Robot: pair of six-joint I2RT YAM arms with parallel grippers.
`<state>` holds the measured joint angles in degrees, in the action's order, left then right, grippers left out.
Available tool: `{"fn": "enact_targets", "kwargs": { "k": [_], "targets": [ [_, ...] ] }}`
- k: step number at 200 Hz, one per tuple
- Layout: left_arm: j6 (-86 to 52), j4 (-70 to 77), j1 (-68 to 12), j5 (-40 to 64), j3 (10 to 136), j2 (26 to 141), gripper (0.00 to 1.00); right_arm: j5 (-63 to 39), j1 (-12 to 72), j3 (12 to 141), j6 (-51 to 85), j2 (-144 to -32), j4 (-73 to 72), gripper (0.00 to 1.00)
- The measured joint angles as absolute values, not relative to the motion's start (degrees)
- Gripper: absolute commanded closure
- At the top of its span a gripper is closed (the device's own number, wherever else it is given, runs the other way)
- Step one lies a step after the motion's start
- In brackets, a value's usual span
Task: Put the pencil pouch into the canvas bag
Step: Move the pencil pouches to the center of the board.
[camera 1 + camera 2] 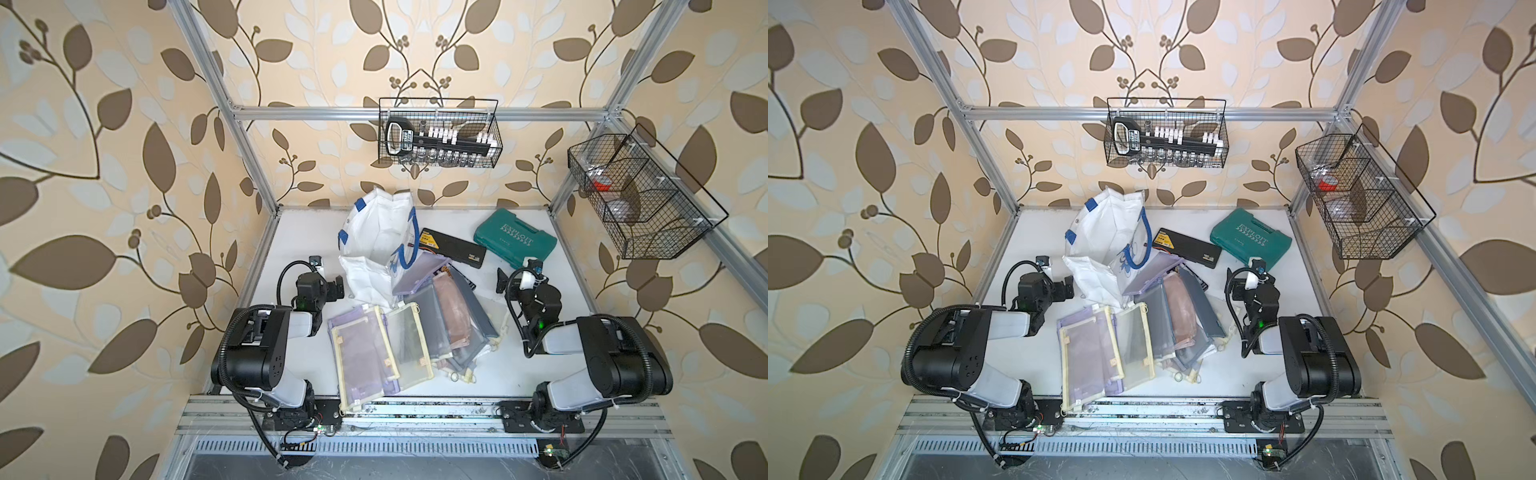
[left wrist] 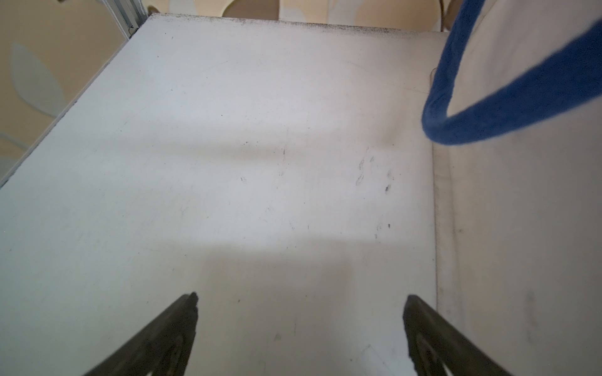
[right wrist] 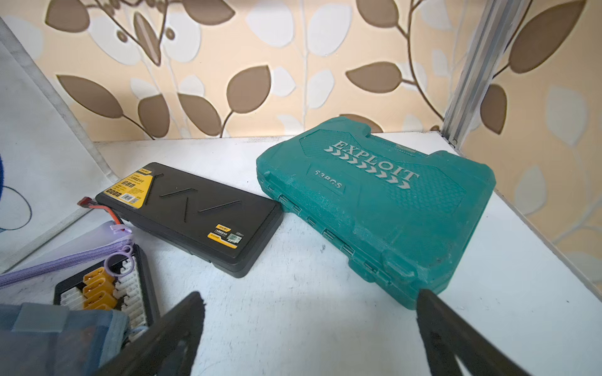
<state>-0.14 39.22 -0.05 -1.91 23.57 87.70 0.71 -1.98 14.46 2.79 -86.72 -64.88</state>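
Nearest the front edge of the white table (image 1: pixel 511 374), a loose pile of mesh pencil pouches (image 1: pixel 415 328) lies flat and overlapping between the two arms. A yellow-trimmed pouch (image 1: pixel 361 365) sits at the front of the pile, its near corner reaching over the edge onto the aluminium rail. Behind it, grey and pink pouches (image 1: pixel 451 309) fan out toward the right arm. None of them is held or inside the bag. The left gripper (image 1: pixel 334 289) hovers just left of the pile's far end. In the left wrist view its jaws (image 2: pixel 301 296) stand wide apart over bare table, with nothing between them. The right gripper (image 1: pixel 503 280) hangs at the pile's right side, its jaws (image 3: pixel 309 293) likewise spread and empty. A purple zip pouch (image 3: pixel 65 250) and a black connector board (image 3: pixel 104 289) with yellow plugs lie close to it. Farther back, the canvas bag (image 1: pixel 374 241) stands upright just beside the left gripper, white with blue strap handles (image 2: pixel 488 114) and its mouth open upward. The purple pouch is just beside its base. To the bag's right a flat black case (image 1: pixel 453 248) lies on the table, and beyond that a closed green tool case (image 1: pixel 515 237) marked EXPLOIT, the two almost touching. On the walls hang a wire basket (image 1: pixel 440 133) holding a black tool rack and a second, divided wire basket (image 1: pixel 636 195).
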Motion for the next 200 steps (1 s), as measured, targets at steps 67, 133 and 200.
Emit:
{"fn": "enact_targets", "kwargs": {
  "k": [67, 133, 200],
  "targets": [
    [-0.1, 39.2, -0.1, -1.9, 23.5, 87.7, 0.01, 0.7, -2.0, 14.5, 2.8, -86.7, -64.9, 0.00],
    [-0.1, 39.2, -0.1, -1.9, 23.5, 87.7, 0.01, 0.7, -2.0, 14.5, 2.8, -86.7, -64.9, 0.00],
    [-0.2, 38.6, -0.1, -1.9, 23.4, 87.1, 0.01, 1.5, -2.0, 14.5, 3.0, -86.3, -64.3, 0.00]
  ]
}}
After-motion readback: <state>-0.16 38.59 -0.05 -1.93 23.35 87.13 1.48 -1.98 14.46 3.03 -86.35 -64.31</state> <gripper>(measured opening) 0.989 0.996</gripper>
